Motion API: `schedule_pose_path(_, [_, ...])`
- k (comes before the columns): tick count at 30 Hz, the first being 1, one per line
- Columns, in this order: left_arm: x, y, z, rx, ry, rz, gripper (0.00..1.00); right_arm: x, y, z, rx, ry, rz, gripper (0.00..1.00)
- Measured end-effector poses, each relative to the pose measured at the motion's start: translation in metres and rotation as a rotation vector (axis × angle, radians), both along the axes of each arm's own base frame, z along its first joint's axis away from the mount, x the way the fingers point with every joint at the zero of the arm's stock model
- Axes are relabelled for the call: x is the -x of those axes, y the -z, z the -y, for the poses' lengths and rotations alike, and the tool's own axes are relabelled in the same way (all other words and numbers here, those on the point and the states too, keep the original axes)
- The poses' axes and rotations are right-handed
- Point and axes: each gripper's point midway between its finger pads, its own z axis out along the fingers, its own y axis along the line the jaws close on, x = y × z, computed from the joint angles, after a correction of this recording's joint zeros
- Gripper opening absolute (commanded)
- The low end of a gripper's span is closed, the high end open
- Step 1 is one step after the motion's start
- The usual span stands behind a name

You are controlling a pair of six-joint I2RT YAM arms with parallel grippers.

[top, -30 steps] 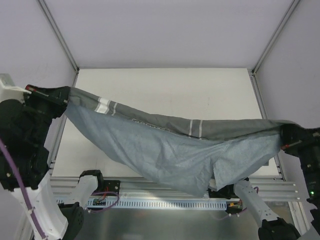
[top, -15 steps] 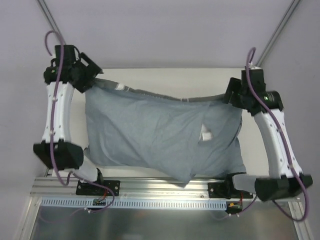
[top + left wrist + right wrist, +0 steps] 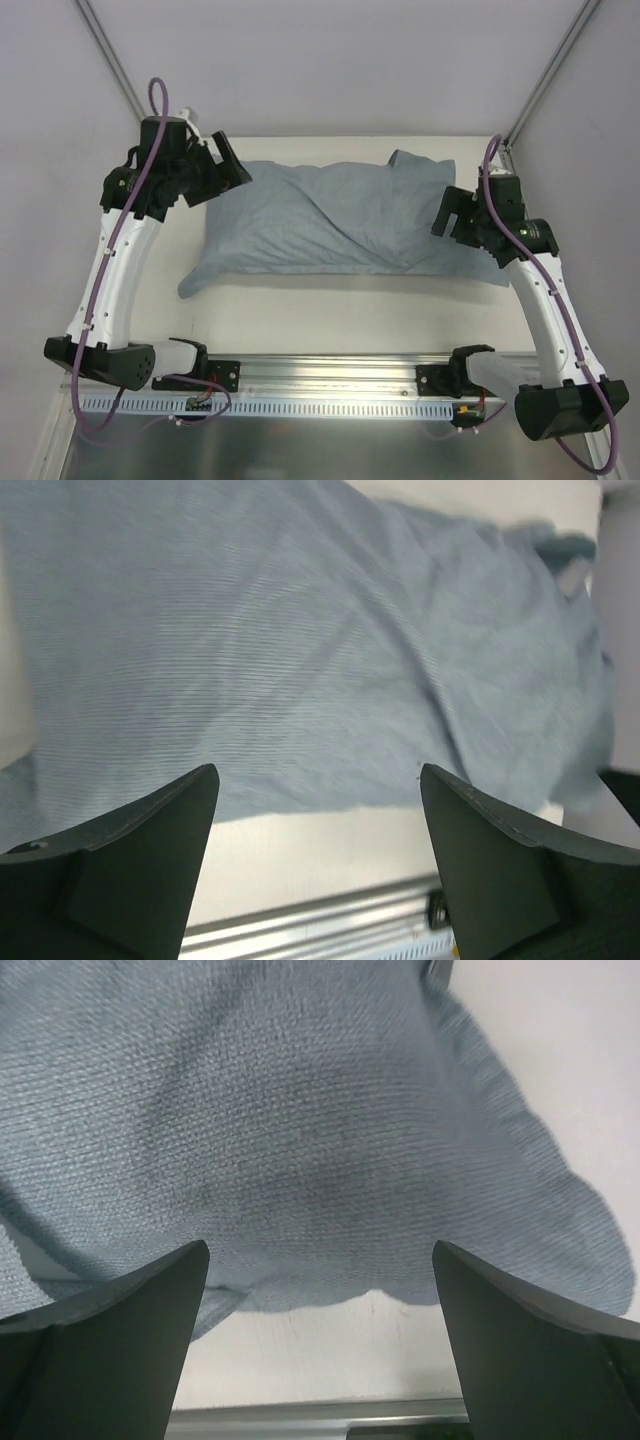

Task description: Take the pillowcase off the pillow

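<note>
I hold left jaws and right jaws wide, empty, over the pillowcase (image 3: 330,222) at the counter's (image 3: 380,320) far edge, poised to grab.

The top view looks down from high behind the near edge, covering the whole table (image 3: 330,310). Both wrist views hang close above the pillowcase (image 3: 330,215), facing back toward the near rail (image 3: 330,372); all three share that cloth
</note>
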Motion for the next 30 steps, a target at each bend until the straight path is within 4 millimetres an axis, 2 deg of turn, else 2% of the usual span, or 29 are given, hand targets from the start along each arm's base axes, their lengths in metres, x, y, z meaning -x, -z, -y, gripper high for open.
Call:
schedule_pose_path(4, [0.020, 0.008, 0.052, 0.006, 0.176, -0.029, 0.83, 0.018, 0.044, -0.014, -0.073, -0.036, -0.079, 0.99])
schedule_pose_path(7, [0.030, 0.024, 0.096, -0.021, 0.307, -0.085, 0.82, 0.035, 0.065, -0.016, -0.098, -0.047, -0.102, 0.93])
schedule_pose_path(10, [0.037, 0.035, 0.148, -0.042, 0.440, -0.115, 0.82, 0.040, 0.070, -0.017, -0.105, -0.052, -0.105, 0.90])
schedule_pose_path(12, [0.041, 0.045, 0.177, -0.058, 0.507, -0.139, 0.82, 0.035, 0.069, -0.016, -0.096, -0.045, -0.092, 0.91])
schedule_pose_path(14, [0.045, 0.056, 0.199, -0.069, 0.551, -0.166, 0.82, 0.027, 0.070, -0.011, -0.075, -0.023, -0.082, 0.97])
schedule_pose_path(15, [0.046, 0.062, 0.207, -0.074, 0.564, -0.182, 0.83, 0.025, 0.071, -0.009, -0.064, -0.014, -0.086, 0.98])
schedule_pose_path(16, [0.047, 0.067, 0.213, -0.078, 0.572, -0.196, 0.83, 0.020, 0.073, -0.007, -0.052, -0.003, -0.095, 0.94])
schedule_pose_path(17, [0.048, 0.070, 0.218, -0.080, 0.578, -0.207, 0.83, 0.014, 0.075, -0.006, -0.046, 0.004, -0.107, 0.86])
schedule_pose_path(18, [0.049, 0.073, 0.221, -0.077, 0.583, -0.216, 0.83, 0.006, 0.079, -0.007, -0.046, 0.005, -0.122, 0.29])
schedule_pose_path(19, [0.049, 0.074, 0.223, -0.072, 0.587, -0.222, 0.83, -0.001, 0.084, -0.010, -0.048, -0.004, -0.136, 0.03])
schedule_pose_path(22, [0.050, 0.074, 0.224, -0.065, 0.584, -0.230, 0.83, -0.014, 0.099, -0.021, -0.094, -0.016, -0.155, 0.01])
schedule_pose_path(24, [0.050, 0.073, 0.225, -0.063, 0.582, -0.229, 0.83, -0.011, 0.110, -0.024, -0.117, -0.011, -0.152, 0.01])
schedule_pose_path(27, [0.052, 0.073, 0.226, -0.064, 0.590, -0.229, 0.83, 0.006, 0.122, -0.033, -0.149, -0.016, -0.138, 0.01])
schedule_pose_path(30, [0.057, 0.072, 0.230, -0.064, 0.606, -0.227, 0.83, 0.033, 0.122, -0.054, -0.166, -0.075, -0.113, 0.01])
